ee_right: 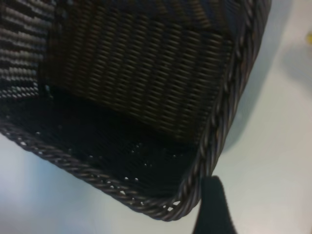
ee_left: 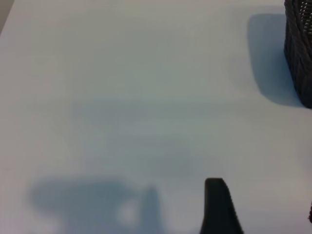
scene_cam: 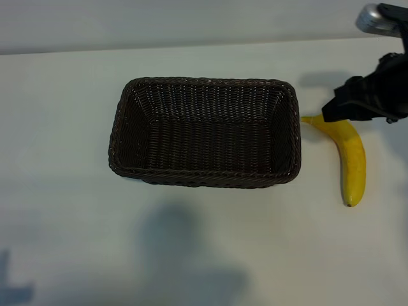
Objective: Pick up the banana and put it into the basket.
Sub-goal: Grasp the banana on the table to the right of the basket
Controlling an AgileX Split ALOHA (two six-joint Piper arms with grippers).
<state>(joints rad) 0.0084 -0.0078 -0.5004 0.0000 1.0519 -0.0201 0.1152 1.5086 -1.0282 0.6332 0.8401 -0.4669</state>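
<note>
The banana [scene_cam: 350, 156] lies curved on the white table just right of the basket [scene_cam: 204, 132], stem end toward the basket's far right corner. The dark woven basket has nothing in it. My right gripper [scene_cam: 336, 108] hovers over the banana's stem end, open, with nothing in it. In the right wrist view one dark finger [ee_right: 213, 207] shows beside the basket's corner rim [ee_right: 214, 131]. My left gripper is outside the exterior view. In its wrist view one finger [ee_left: 219, 209] hangs over bare table, and the basket's wall [ee_left: 298, 48] is far off at the edge. It holds nothing.
The white table [scene_cam: 204, 255] stretches around the basket. The table's back edge [scene_cam: 159, 46] runs behind the basket. Shadows of the arms fall on the table's near side.
</note>
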